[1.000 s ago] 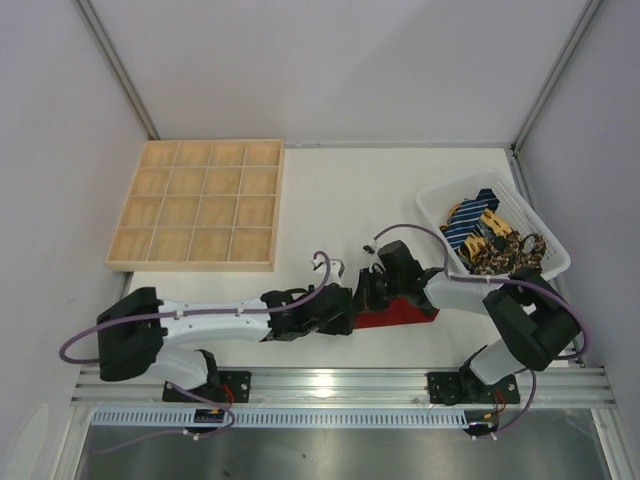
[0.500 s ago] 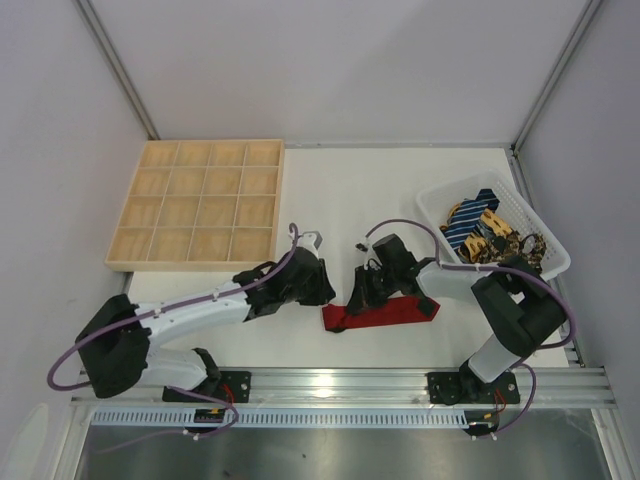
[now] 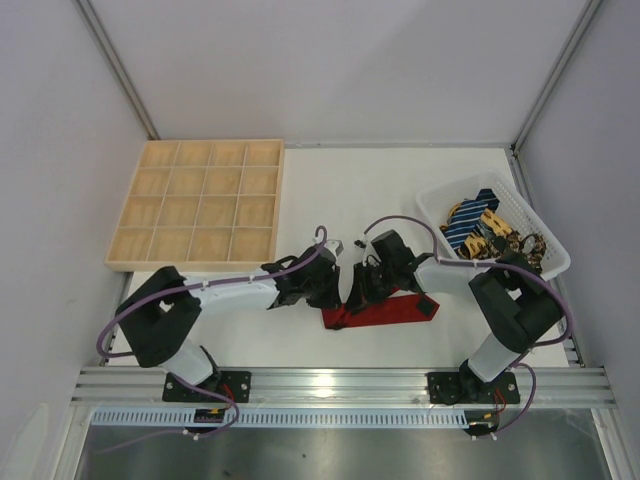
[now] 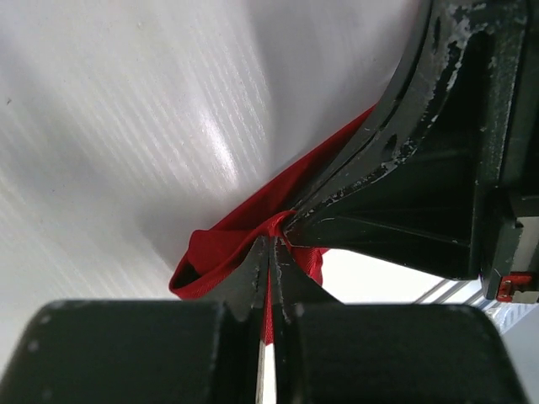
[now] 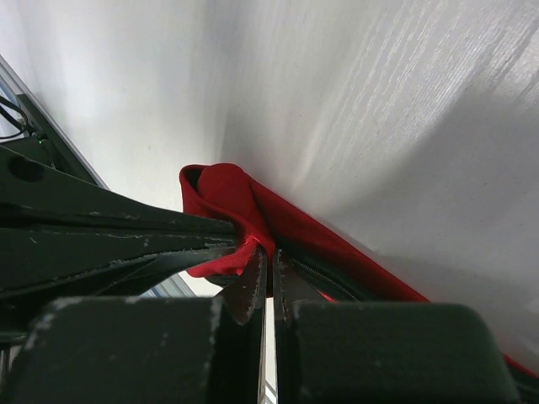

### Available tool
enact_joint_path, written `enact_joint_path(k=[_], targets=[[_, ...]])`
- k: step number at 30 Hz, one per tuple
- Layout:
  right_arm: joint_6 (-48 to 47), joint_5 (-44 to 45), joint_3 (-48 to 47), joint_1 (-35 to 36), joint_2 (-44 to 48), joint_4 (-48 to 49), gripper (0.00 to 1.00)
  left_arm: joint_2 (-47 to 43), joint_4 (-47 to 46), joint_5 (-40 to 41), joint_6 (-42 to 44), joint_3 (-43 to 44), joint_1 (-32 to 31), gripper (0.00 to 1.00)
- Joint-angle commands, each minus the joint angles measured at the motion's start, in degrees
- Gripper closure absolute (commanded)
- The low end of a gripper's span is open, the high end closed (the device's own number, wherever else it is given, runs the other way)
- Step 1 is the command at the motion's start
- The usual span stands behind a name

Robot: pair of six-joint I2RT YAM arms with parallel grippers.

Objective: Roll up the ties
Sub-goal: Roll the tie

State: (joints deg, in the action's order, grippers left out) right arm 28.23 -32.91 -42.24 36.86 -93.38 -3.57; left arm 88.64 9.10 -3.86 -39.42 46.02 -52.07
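Overhead view: red tie [image 3: 385, 309] lies on the table [image 3: 350, 200] near the front edge, between both arms. Left gripper [image 3: 337, 287] and right gripper [image 3: 358, 291] meet at its left end. Other ties [image 3: 485, 236] sit in the basket [image 3: 555, 262] at right; a wooden tray [image 3: 195, 204] at left.

Left wrist view: left gripper [image 4: 271, 252] is clenched on a fold of the red tie [image 4: 221, 249], tip to tip with the other gripper.

Right wrist view: right gripper [image 5: 268, 268] pinches the tie's [image 5: 226, 198] curled end.
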Motion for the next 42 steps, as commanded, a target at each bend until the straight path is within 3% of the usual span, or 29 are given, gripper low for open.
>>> enact_joint_path(k=[1, 18, 28, 42], targets=[[-1.3, 0.2, -2.3, -0.7, -1.1, -0.3, 1.0, 1.8, -0.6, -1.7, 2.6, 2.8, 0.4, 0.97], [-2.5, 1.1, -4.2, -2.1, -4.8, -1.2, 1.0, 2.2, -2.8, -2.0, 3.2, 1.2, 1.1, 0.99], [-2.0, 3.0, -2.9, -2.1, -0.8, -2.1, 1.0, -4.0, -5.7, -3.6, 1.1, -3.4, 0.3, 0.9], [-1.9, 5.0, 0.3, -2.1, 6.9, -6.7, 1.0, 0.5, -7.5, -4.1, 0.2, -1.7, -2.3, 0.8]])
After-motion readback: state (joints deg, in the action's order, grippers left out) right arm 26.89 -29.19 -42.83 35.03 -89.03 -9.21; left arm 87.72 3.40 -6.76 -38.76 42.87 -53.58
